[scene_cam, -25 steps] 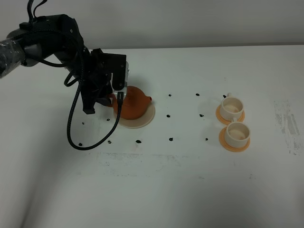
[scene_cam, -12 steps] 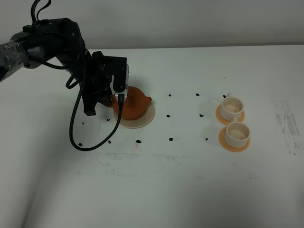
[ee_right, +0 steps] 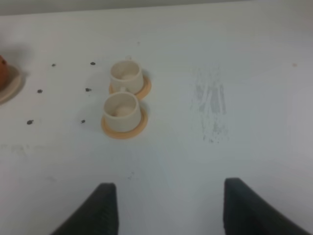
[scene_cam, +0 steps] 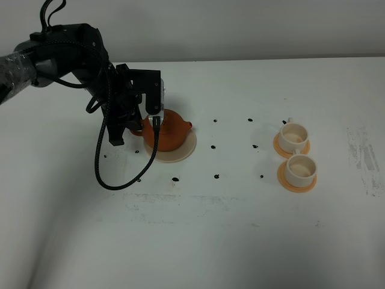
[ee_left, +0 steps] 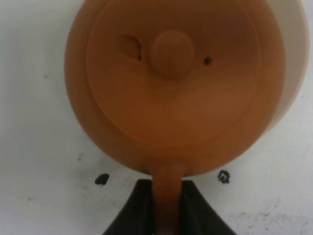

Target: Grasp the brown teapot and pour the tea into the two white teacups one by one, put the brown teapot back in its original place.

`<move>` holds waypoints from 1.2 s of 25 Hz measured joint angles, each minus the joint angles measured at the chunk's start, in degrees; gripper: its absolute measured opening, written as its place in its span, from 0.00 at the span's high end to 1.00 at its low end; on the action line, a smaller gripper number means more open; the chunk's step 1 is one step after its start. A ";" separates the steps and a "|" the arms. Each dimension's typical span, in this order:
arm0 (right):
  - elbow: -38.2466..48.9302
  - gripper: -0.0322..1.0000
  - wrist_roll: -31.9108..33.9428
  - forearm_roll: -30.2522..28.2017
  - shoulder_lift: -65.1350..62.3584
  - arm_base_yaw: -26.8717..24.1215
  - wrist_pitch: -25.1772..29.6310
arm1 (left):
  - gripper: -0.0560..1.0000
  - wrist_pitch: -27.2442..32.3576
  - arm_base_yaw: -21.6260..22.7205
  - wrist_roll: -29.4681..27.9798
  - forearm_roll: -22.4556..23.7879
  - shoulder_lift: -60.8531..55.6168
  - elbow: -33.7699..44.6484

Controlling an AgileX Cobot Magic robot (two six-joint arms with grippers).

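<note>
The brown teapot (scene_cam: 169, 130) sits on the cream saucer (scene_cam: 186, 150) at the left of the table. My left gripper (scene_cam: 143, 124) is shut on its loop handle. In the left wrist view the handle (ee_left: 167, 182) runs between my two black fingers (ee_left: 133, 210), with the lid knob (ee_left: 171, 53) beyond it and the saucer rim (ee_left: 295, 73) showing on one side. The two white teacups (scene_cam: 293, 135) (scene_cam: 300, 168) stand on orange coasters at the right, both empty inside. My right gripper (ee_right: 171, 210) is open and empty, well short of the cups (ee_right: 126, 74) (ee_right: 121, 108).
Black dots mark the white table (scene_cam: 210, 241) between teapot and cups. A grey scuff (scene_cam: 361, 153) lies at the far right. A black cable (scene_cam: 99, 162) loops down from the left arm onto the table. The right arm is out of the exterior view.
The left gripper and the teapot have stayed almost in place; the hanging cable loop has drawn in a little. The cups have not moved.
</note>
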 joint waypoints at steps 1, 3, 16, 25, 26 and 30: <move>0.00 0.52 0.00 0.00 0.00 0.00 0.00 | 0.87 0.00 0.00 0.00 -0.12 0.00 0.00; 0.00 0.52 0.00 0.00 0.00 0.00 0.00 | 0.87 0.00 0.00 0.34 -0.63 -0.07 0.00; 0.00 0.52 0.00 0.00 0.00 0.00 0.00 | 0.87 -0.92 -0.11 2.66 -4.25 -1.19 0.00; 0.00 0.52 0.00 0.00 0.00 0.00 0.00 | 0.87 -1.52 -0.29 6.25 -10.28 -1.54 0.00; 0.00 0.52 0.00 0.00 0.00 0.00 0.00 | 0.87 -1.60 -0.58 6.35 -11.00 -1.54 0.00; 0.00 0.52 0.00 0.00 0.00 0.00 0.00 | 0.87 -1.56 -2.57 6.07 -11.92 -1.54 -1.15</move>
